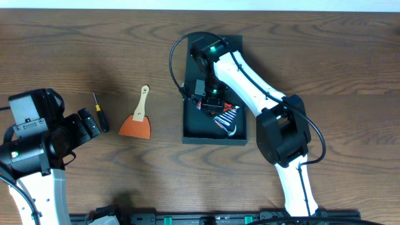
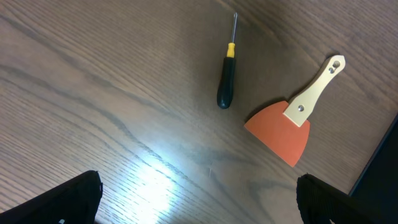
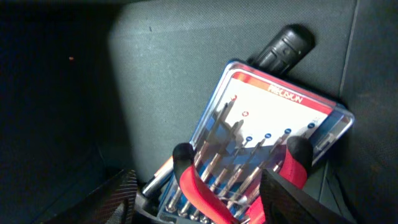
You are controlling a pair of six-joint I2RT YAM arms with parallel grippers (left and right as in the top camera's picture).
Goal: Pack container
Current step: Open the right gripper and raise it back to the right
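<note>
Container (image 1: 195, 128) first: the dark teal box lies open on the wooden table (image 1: 325, 50), and my right arm reaches down into it. My right gripper (image 3: 199, 180) hangs low inside, fingers (image 3: 115, 196) spread wide and clamped on nothing. Under them, on the container's floor, lies a clear, blue-edged screwdriver set (image 3: 273, 118) with red-handled pliers (image 3: 193, 186) on top of it. Whether my fingers touch the pliers I cannot tell. A black handle (image 3: 286, 43) shows at the set's edge.

Outside the container, to its left, lies an orange scraper (image 2: 283, 127) with a pale handle. Farther from the container lies a black-handled screwdriver (image 2: 226, 84) with a yellow collar, apart from the scraper. My left gripper (image 2: 198, 186) hovers over the table, well away from the container, its fingers wide apart and empty.
</note>
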